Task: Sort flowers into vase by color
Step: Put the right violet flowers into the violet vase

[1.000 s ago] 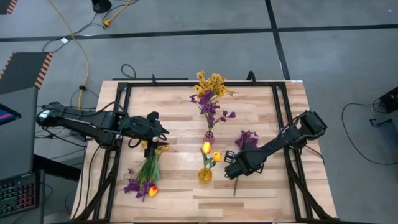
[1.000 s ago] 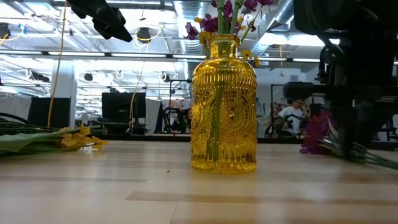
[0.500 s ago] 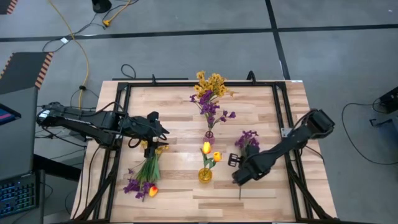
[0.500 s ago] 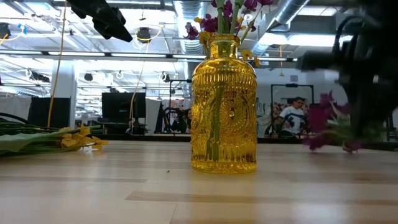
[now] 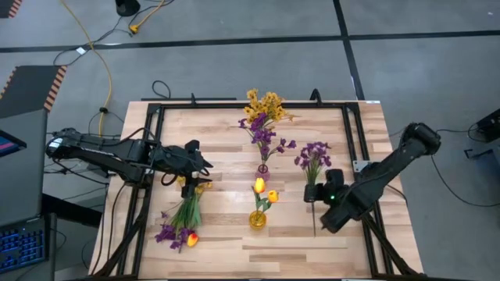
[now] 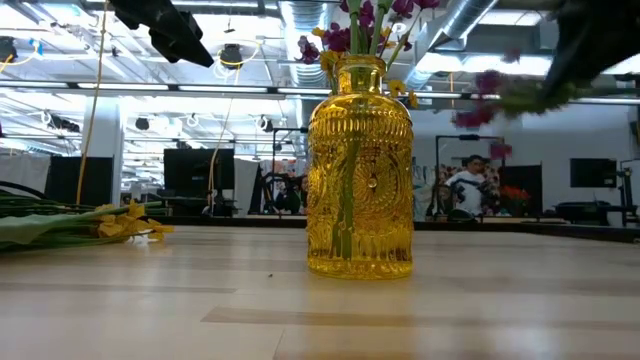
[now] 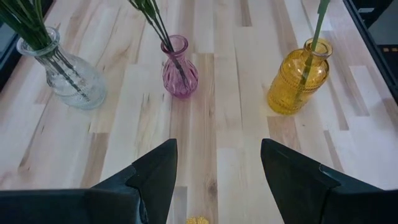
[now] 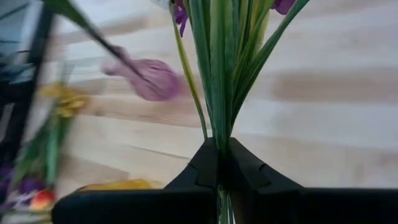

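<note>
The right hand (image 5: 315, 193) is squeezed shut on the green stems of a purple flower bunch (image 5: 313, 154) and holds it up off the counter (image 5: 312, 242), near the counter's right edge. In the right wrist view the stems (image 8: 221, 74) run straight out from between the closed fingers. A yellow vase (image 5: 257, 218) with tulips (image 5: 259, 185) stands near the middle of the counter, close to the front edge. A pink vase (image 5: 263, 169) stands just behind it with purple blooms. A clear vase (image 7: 62, 71) farther back holds yellow flowers (image 5: 264, 103). More flowers (image 5: 182, 222) lie by the left edge. The left hand (image 7: 217, 186) hangs partly open above them.
</note>
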`<control>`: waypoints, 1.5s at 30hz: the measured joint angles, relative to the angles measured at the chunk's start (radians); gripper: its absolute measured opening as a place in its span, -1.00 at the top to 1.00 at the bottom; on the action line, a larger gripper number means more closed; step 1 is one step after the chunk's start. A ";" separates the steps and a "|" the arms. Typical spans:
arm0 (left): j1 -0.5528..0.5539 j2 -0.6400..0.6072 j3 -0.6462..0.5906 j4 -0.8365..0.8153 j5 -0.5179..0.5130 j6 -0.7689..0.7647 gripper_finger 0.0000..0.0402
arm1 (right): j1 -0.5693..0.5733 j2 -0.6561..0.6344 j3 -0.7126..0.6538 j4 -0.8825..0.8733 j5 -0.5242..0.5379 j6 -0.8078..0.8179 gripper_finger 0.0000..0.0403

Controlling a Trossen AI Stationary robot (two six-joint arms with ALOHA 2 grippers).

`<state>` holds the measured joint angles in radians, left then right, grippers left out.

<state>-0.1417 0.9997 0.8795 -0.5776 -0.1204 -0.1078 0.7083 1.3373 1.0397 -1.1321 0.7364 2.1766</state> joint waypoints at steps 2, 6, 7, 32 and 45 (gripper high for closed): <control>0.000 0.000 0.000 0.008 0.000 0.000 -0.09 | 0.016 -0.033 0.000 -0.004 0.047 -0.050 0.79; 0.000 0.000 0.000 0.019 0.000 -0.001 -0.09 | 0.051 -0.097 0.000 -0.034 0.134 -0.130 0.79; 0.000 0.000 0.000 0.019 0.000 -0.003 -0.09 | 0.062 -0.113 0.000 -0.042 0.153 -0.147 0.79; 0.000 0.000 0.000 0.160 0.000 -0.020 -0.09 | 0.247 -0.301 0.001 -0.034 0.832 -0.866 0.79; 0.000 0.000 0.000 0.189 -0.052 -0.020 -0.09 | 0.179 -0.171 0.001 0.087 0.834 -0.869 0.79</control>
<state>-0.1413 0.9993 0.8793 -0.3885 -0.1722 -0.1276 0.8870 1.1667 1.0405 -1.0448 1.5702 1.3079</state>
